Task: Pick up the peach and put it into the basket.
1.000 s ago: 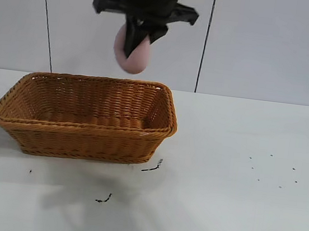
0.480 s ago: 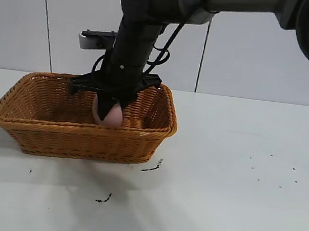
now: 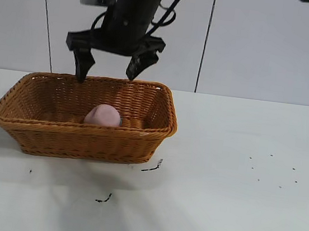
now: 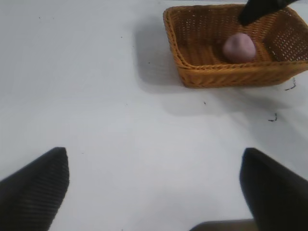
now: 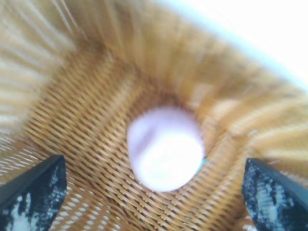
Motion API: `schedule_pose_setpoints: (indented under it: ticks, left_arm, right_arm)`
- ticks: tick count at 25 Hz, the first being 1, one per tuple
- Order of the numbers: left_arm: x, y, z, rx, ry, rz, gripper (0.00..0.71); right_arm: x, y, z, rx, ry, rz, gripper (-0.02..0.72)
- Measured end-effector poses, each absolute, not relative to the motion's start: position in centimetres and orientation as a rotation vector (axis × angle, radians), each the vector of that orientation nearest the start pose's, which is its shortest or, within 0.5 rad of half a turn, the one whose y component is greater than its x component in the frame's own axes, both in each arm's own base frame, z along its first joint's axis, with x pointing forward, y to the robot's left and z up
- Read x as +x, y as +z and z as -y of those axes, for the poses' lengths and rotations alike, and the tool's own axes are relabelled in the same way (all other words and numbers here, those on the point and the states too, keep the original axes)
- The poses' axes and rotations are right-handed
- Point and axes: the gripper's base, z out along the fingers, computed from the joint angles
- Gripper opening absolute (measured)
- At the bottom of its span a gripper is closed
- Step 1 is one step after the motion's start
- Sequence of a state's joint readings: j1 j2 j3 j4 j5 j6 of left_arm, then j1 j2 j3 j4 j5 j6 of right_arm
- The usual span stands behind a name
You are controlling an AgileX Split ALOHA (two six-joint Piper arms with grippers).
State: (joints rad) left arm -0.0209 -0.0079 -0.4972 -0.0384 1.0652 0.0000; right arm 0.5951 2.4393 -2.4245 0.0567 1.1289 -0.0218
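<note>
In the basket (image 3: 40, 129) I see the peach (image 3: 103, 115) lying on the woven floor. My right gripper (image 3: 109, 65) hangs above it, fingers spread and empty. My left gripper (image 4: 154, 185) sits well off over the table (image 3: 235, 193), fingers apart too.

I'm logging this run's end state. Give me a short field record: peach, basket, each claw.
peach: lies inside the basket, on its floor, free of any grip
basket: upright on the table, toward the left arm's side
right claw: open, empty, above the basket and over the peach
left claw: open, empty, over bare table apart from the basket
</note>
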Motion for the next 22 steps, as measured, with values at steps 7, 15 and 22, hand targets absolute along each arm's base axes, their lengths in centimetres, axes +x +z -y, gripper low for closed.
schedule_pose_setpoints:
  ticks: [7, 15, 22]
  left_arm:
    - [-0.6, 27.6, 0.3, 0.023, -0.059, -2.043, 0.693]
    - [-0.6, 27.6, 0.3, 0.023, -0.059, -2.043, 0.693]
    - [-0.6, 27.6, 0.3, 0.023, -0.059, -2.043, 0.693]
  right_arm:
    - [48.0, 26.0, -22.7, -0.581, 0.217, -2.548, 0.695]
    - [52.3, 25.9, -8.0, -0.213, 0.101, -2.615, 0.695]
    - [52.8, 25.8, -0.2, -0.021, 0.04, -2.633, 0.695]
